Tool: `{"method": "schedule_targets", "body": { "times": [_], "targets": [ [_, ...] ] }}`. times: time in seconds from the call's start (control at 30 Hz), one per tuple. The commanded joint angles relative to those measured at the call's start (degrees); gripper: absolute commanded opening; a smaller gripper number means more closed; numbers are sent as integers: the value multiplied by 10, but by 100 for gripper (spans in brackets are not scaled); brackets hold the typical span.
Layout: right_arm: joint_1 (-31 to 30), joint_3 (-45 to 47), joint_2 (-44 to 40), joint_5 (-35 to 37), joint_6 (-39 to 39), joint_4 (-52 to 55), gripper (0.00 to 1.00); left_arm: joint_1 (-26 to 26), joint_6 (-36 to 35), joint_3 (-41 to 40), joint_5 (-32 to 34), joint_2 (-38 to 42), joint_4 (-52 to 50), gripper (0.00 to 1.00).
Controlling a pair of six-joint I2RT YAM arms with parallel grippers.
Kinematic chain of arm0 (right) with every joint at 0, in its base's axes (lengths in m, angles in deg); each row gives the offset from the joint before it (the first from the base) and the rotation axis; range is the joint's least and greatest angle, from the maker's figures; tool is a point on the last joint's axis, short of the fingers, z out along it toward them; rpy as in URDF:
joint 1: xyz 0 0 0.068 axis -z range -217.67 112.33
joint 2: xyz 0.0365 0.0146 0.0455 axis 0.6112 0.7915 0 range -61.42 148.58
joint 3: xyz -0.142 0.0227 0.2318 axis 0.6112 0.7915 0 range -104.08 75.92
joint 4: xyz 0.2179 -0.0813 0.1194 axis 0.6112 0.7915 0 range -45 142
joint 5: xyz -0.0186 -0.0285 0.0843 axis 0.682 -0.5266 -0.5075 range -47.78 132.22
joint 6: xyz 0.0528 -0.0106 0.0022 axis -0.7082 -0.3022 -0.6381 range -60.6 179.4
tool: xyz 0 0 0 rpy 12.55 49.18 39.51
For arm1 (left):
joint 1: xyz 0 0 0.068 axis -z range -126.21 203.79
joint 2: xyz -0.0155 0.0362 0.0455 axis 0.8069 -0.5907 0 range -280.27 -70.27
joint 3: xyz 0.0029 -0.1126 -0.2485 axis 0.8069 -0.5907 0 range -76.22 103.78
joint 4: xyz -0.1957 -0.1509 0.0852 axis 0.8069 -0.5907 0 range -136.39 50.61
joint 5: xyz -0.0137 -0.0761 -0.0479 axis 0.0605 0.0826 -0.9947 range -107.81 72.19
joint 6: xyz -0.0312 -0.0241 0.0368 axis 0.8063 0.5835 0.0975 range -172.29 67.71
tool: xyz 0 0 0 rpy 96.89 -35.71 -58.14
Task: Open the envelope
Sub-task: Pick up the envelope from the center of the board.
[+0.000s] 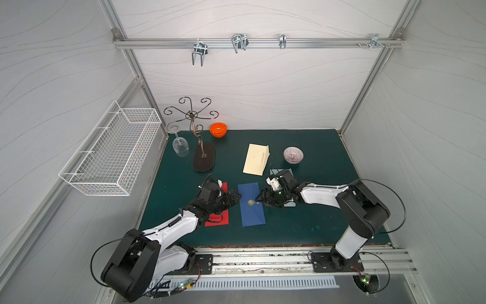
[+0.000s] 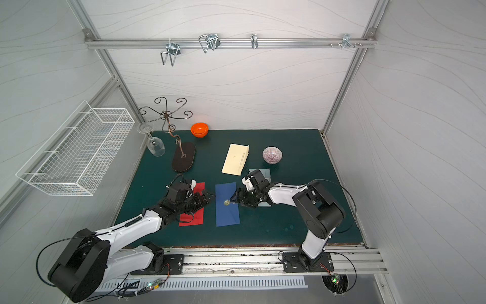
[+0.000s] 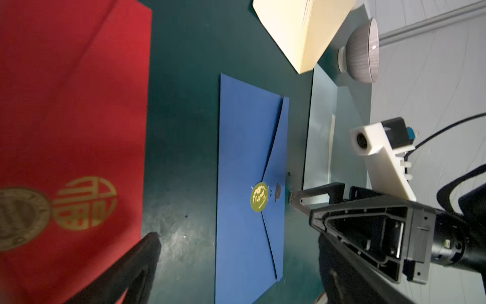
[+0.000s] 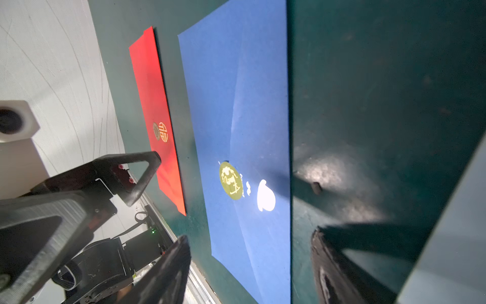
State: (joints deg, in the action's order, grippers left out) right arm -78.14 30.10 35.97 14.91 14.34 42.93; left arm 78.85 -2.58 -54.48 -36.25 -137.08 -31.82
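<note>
1. The dark blue paper envelope (image 1: 252,214) lies flat on the green worktop (image 1: 302,210), between the two hands. Its pointed flap is down and closed by a round gold sticker seal (image 3: 259,197).
2. The left hand (image 1: 235,198) is just beside the envelope's long edge on the robot's left side. Its jaws stand wide apart and hold nothing (the arm behind it passes over a flat red paper envelope (image 1: 223,219)).
3. The right hand (image 1: 259,199) is at the opposite long edge, on the flap's side, level with the seal. Its jaws are also apart and empty.
4. In the left wrist view one fingertip (image 3: 294,196) of the right hand is low at the envelope's edge. Whether it touches the paper, I cannot tell.
5. In the right wrist view the seal lies ahead of that hand's two fingers, between their lines.
6. A cream paper envelope (image 1: 256,159) lies farther back, apart from the blue one.
</note>
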Motion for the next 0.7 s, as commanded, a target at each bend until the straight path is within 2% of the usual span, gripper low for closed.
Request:
{"method": "schedule_targets", "body": {
  "times": [0.0,0.3,0.67],
  "targets": [
    [-8,10,25,14,-2,44,74,0,-1,18,-35,-4,46,94],
    [-8,9,28,13,-2,44,74,33,-18,50,-39,-42,29,86],
    [-4,13,27,14,0,44,74,71,-32,96,-41,-112,18,82]
  ]
}}
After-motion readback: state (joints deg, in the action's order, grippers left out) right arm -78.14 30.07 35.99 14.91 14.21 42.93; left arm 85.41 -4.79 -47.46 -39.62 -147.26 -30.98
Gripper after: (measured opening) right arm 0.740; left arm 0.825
